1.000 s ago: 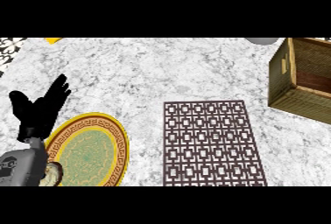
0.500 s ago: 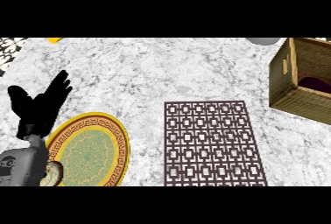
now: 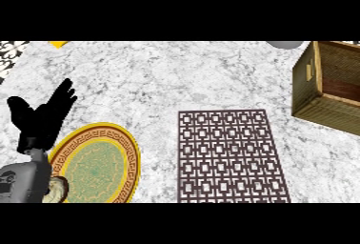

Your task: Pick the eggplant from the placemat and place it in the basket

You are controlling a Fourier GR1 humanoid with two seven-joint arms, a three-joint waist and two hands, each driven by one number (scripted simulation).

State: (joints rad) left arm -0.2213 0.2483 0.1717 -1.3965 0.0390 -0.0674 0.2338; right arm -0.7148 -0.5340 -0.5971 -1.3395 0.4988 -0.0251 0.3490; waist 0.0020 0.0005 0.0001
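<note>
One hand is on view: the left hand (image 3: pixel 42 119), standing at the view's left edge with fingers straight and spread upward, holding nothing and touching nothing. It is at rest. The right hand shows nowhere.

Just below and right of the left hand lies a plate (image 3: pixel 134 152) with a yellow rim. Further to the hand's right lies the placemat (image 3: pixel 232 157), a brown lattice flat on the counter. No eggplant shows on it. Well to the hand's right, near the view's far edge, stands the basket (image 3: pixel 306 81), partly cut off. A dark patch (image 3: pixel 341 88) shows inside it, but it cannot be told whether this is the eggplant or shadow on the inner wall.

Finding: with the mat bare, the pick-up step appears done, and the eggplant is judged likely to be in the basket, unconfirmed.

Handling note, by judgement only: an eggplant is fairly light, firm under a smooth and slippery skin, and apt to bruise. It is best taken across the thick middle, fingers on one side and thumb opposite, not by the narrow stem end.
</note>
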